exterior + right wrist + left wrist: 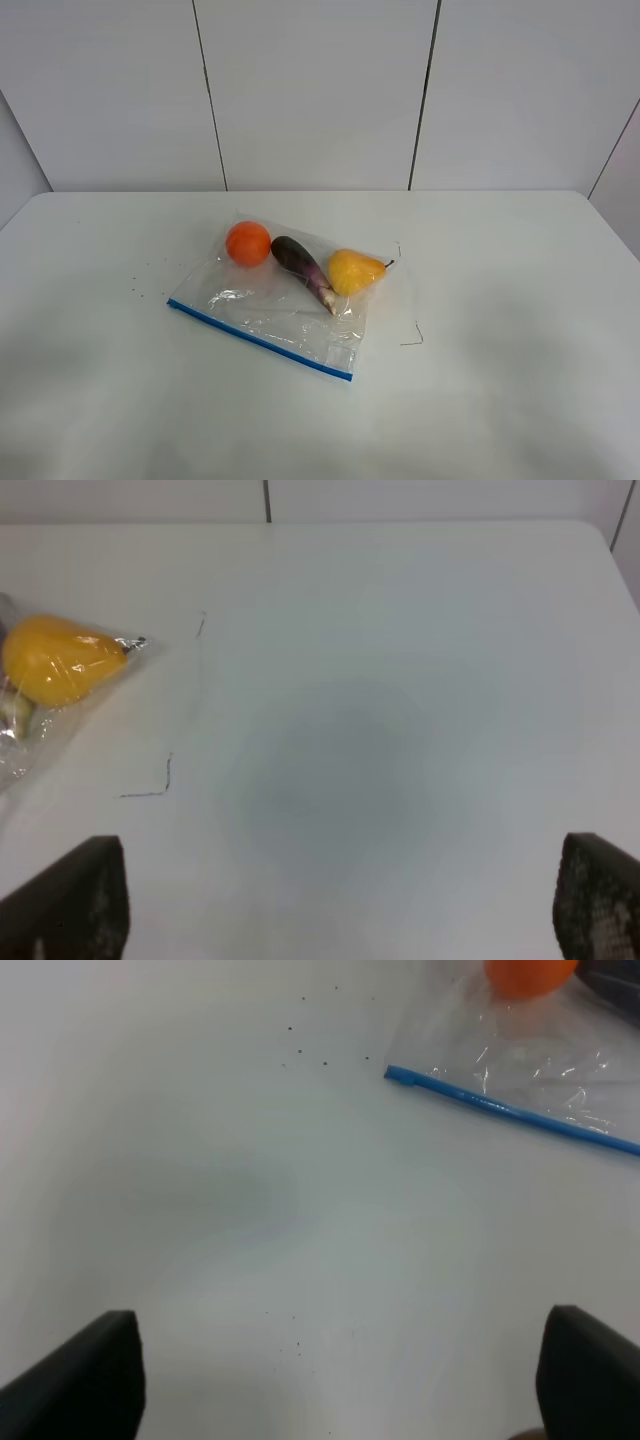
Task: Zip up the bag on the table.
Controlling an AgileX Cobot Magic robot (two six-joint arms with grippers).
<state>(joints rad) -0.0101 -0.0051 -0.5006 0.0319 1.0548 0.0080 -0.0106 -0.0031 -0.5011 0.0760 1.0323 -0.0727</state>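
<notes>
The clear plastic bag [280, 305] lies flat in the middle of the white table [500, 300]. Its blue zip strip [258, 339] runs along the near edge. Inside it are an orange [248, 243], a purple eggplant [302, 265] and a yellow pear [354, 271]. No arm shows in the high view. The left wrist view shows the zip strip's end [402, 1075], the orange [530, 974] and my open left gripper [340, 1380], away from the bag over bare table. The right wrist view shows the pear [60, 658] and my open, empty right gripper [340, 905], apart from the bag.
Thin dark scratch marks [412, 338] and small specks [140, 285] mark the tabletop beside the bag. A panelled white wall [320, 90] stands behind the table's far edge.
</notes>
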